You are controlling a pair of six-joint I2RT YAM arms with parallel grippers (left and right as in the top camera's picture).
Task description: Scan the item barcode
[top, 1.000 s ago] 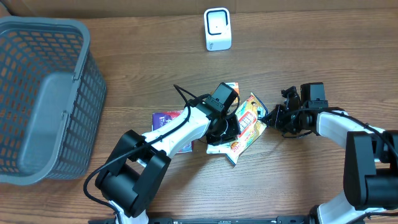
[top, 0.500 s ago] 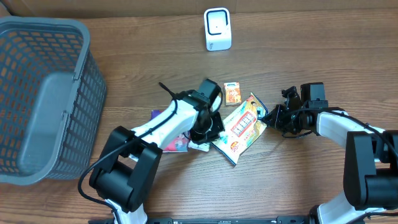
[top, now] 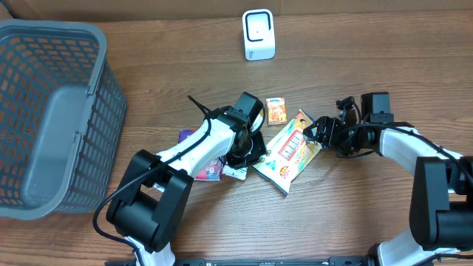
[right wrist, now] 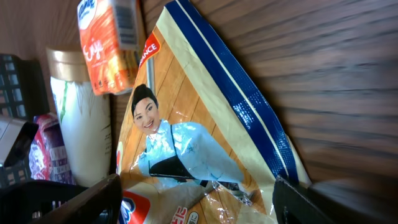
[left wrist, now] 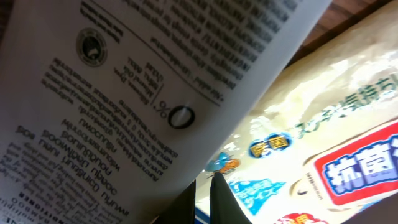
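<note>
scanning is not yet done: the left gripper (top: 247,148) is closed on the white tube (left wrist: 124,81), far from the scanner (top: 259,35), right gripper (top: 316,133) wide open around the large packet (top: 290,151) corner

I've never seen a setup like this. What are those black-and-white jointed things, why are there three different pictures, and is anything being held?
Those are two robot arms at a wooden table, each ending in a two-finger pincer. The wide picture is taken from above. The two close-ups come from small cameras on the wrists.

On the table lie a grey basket, a small white scanner at the far edge, a small orange packet, a purple pouch and a large printed bag.

The left pincer is shut. Its camera is filled by a white item with small print, so close that I cannot tell whether it is gripped. The right pincer stands open at the bag's corner, holding nothing; its camera shows the bag between the fingers.
</note>
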